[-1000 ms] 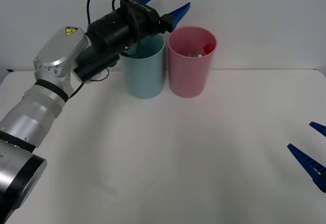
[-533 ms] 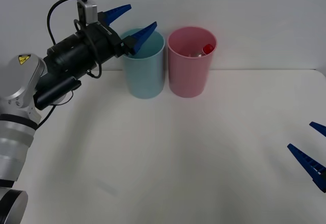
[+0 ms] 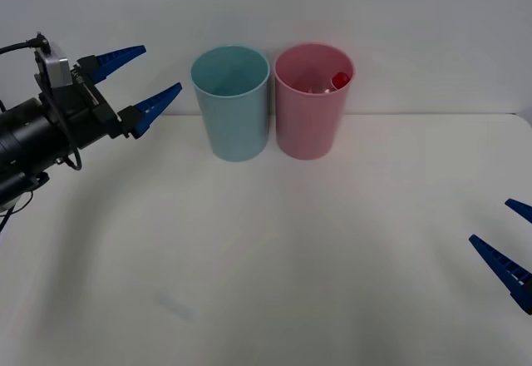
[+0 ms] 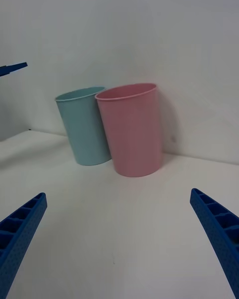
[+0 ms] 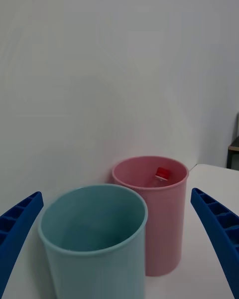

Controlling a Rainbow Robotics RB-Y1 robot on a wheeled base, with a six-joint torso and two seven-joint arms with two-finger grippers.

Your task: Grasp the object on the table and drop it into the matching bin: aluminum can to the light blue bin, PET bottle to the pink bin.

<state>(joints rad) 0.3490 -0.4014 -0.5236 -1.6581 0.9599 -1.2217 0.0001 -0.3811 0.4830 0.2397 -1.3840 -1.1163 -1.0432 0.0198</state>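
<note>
While the PET bottle (image 3: 332, 83) lies inside the pink bin (image 3: 313, 125), with its red cap leaning against the bin's far inner wall just under the rim, our left end effector (image 3: 140, 79) hangs in the air well off to the left of both bins, above the tabletop (image 3: 274, 249). Its two blue ribbed fingers (image 3: 158, 105) are spread wide and hold nothing; they point toward the bins. The bottle sits well apart from that end effector, with the whole light blue bin (image 3: 231, 104) standing between them. From the left wrist view we look over the light blue bin (image 5: 94, 239) into the pink bin (image 5: 162, 219) behind it, and the bottle's red cap (image 5: 162, 173) shows just beneath the pink rim, between our spread fingers (image 5: 17, 224) but far beyond their tips.

We see the two bins standing upright side by side near the tabletop's far edge, just beside each other, the light blue one to the left of the pink one.

Our right end effector (image 3: 509, 245) rests low at the right edge of the front view, near the tabletop's right side, well away from the bins. Its fingers (image 4: 216, 234) are also spread apart and empty, with the pink bin (image 4: 132, 129) and the light blue bin (image 4: 84, 127) far ahead of them.
</note>
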